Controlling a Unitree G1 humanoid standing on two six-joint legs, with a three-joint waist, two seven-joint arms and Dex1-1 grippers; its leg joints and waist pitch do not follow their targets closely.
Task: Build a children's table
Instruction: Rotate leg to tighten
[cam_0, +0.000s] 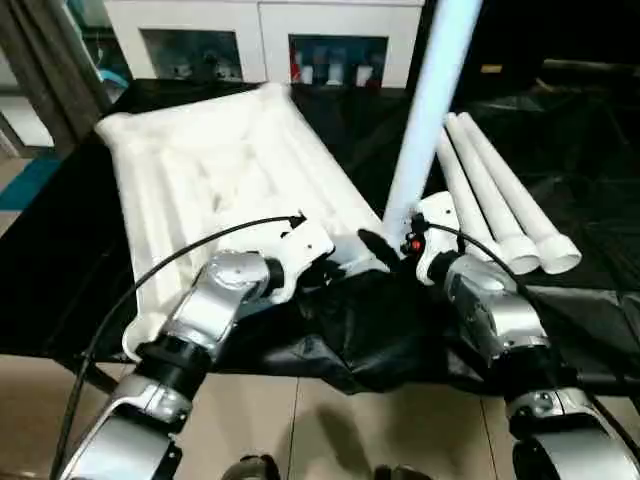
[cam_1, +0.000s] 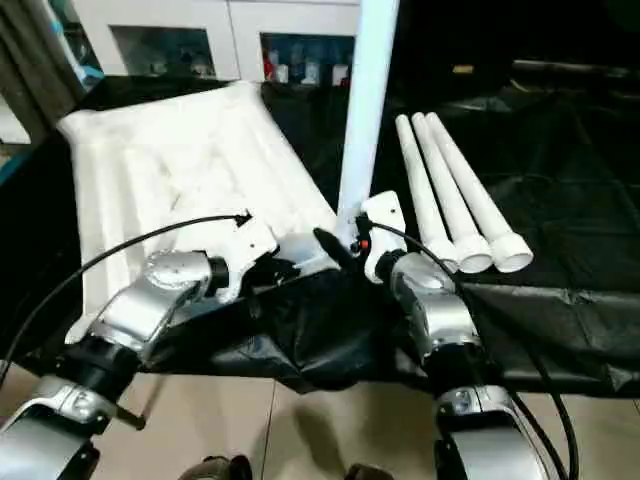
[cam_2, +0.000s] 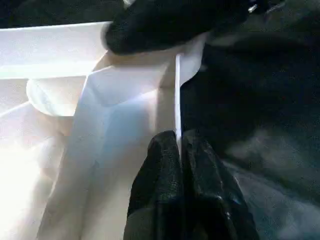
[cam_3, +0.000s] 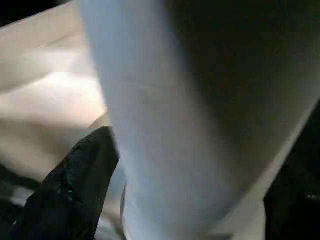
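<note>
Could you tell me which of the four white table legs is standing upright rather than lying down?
The leg rising at the near right corner of the upturned tabletop, by the right hand. The other three legs lie side by side on the black cloth, further right.

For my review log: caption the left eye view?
Left gripper pinches tabletop rim; one leg stands upright, three legs lie alongside.

A table draped in crinkled black plastic sheeting (cam_0: 590, 310) carries a white ribbed rectangular plastic tabletop (cam_0: 200, 170); right of it lie three white tube legs (cam_0: 500, 195), side by side.
</note>
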